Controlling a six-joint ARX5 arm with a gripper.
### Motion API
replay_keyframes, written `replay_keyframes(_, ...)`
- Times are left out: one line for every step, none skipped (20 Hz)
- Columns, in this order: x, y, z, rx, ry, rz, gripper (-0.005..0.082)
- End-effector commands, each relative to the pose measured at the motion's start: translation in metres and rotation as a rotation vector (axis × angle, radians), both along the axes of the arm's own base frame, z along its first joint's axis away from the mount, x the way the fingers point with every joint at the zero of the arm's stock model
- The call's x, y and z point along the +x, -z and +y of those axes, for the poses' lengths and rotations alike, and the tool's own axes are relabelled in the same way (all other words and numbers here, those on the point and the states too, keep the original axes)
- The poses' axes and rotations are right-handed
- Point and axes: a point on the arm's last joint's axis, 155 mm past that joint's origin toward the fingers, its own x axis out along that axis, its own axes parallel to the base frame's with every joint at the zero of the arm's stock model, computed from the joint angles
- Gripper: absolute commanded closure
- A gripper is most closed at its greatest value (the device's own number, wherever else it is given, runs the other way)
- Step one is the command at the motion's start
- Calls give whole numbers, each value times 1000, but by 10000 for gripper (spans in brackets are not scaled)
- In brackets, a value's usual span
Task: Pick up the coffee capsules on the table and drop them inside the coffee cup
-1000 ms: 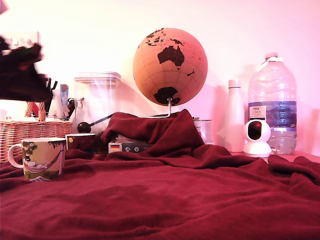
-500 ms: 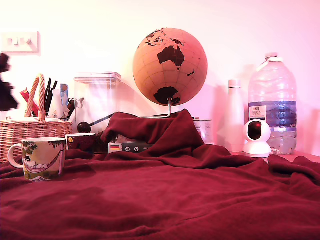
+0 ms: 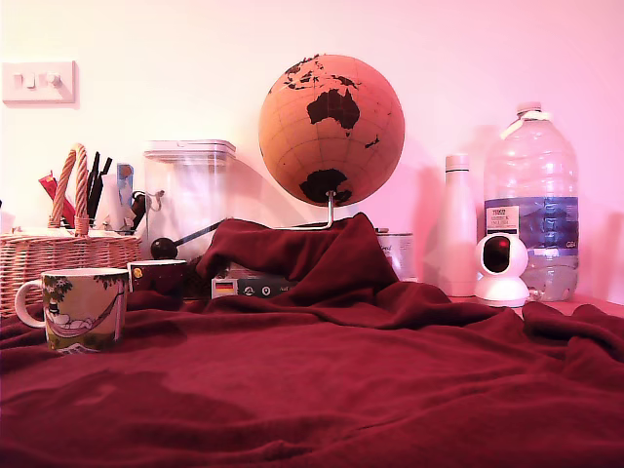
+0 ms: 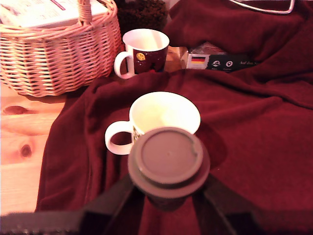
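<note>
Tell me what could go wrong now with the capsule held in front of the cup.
1. The coffee capsule is not yet over the cream mug mouth, so a release might hit the rim and bounce out.
2. The mug stands on soft folded fleece cloth; a knock from the tool might tip it.

The gripper [image 4: 168, 196] is clamping a grey-brown coffee capsule [image 4: 168, 159] in front of the open cream mug [image 4: 164, 115], which is standing on dark red fleece [image 4: 254, 127] near a wicker basket [image 4: 58, 54].
</note>
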Motion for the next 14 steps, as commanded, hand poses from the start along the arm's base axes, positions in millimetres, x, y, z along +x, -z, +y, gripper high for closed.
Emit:
replay_keyframes(-3, 7, 0, 4, 1, 13, 552)
replay_keyframes(-3, 7, 1, 4, 1, 12, 552)
replay_keyframes(-3, 7, 0, 4, 1, 12, 552)
replay_keyframes(-3, 7, 1, 4, 1, 13, 552)
replay_keyframes(-3, 8, 0, 4, 1, 13, 552)
replay_keyframes(-3, 7, 0, 4, 1, 12, 552)
replay_keyframes(-2, 6, 0, 4, 2, 5, 552)
replay_keyframes(-1, 4, 0, 4, 2, -3, 552)
replay_keyframes(0, 3, -1, 0, 9, -11, 552)
replay_keyframes(1, 2, -3, -4, 19, -17, 552)
replay_keyframes(4, 2, -4, -6, 24, -24, 552)
replay_keyframes(6, 3, -5, -7, 27, -24, 551)
replay_keyframes(9, 4, -5, -7, 28, -29, 551)
replay_keyframes(11, 5, -6, -7, 29, -32, 551)
